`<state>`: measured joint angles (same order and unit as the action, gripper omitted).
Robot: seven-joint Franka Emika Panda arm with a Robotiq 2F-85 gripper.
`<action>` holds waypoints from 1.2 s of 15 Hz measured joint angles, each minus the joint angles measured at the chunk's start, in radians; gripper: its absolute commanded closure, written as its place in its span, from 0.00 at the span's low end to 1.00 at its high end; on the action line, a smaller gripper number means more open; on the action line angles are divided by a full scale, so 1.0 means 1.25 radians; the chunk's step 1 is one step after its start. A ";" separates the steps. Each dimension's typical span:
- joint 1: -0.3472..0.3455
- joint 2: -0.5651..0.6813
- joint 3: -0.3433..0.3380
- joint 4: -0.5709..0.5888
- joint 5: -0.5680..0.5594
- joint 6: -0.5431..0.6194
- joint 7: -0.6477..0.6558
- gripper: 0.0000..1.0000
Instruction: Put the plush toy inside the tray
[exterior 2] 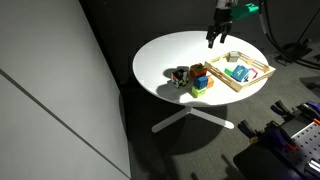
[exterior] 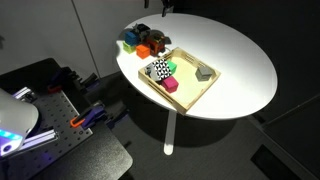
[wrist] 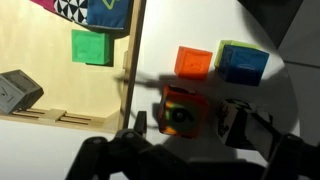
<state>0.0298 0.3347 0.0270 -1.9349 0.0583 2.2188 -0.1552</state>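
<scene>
The small red-orange plush toy (wrist: 182,112) lies on the round white table (exterior: 240,60) just outside the low rim of the shallow light-wood tray (wrist: 133,40), near the table's edge. The gripper (exterior 2: 212,42) is above it, jaws wide apart and empty. The tray holds one green cube (wrist: 90,47), one pink cube (exterior: 171,85) and one grey block (wrist: 18,92); one orange cube (wrist: 193,62) and one blue cube (wrist: 243,62) sit beside the toy.

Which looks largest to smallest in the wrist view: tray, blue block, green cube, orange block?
1. tray, though the frame edge cuts it off.
2. blue block.
3. green cube and orange block look about alike, so they are not ranked against each other.
</scene>
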 measured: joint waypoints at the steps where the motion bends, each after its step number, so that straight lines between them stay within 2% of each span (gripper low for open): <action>1: 0.000 0.015 0.000 0.011 0.000 0.010 0.000 0.00; 5: 0.001 0.052 0.001 0.046 -0.001 0.021 0.001 0.00; 12: 0.001 0.057 0.001 0.050 -0.002 0.021 0.002 0.00; 18: 0.005 0.111 0.001 0.060 -0.016 0.045 0.006 0.00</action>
<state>0.0357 0.4729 0.0286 -1.8597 0.0387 2.2745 -0.1476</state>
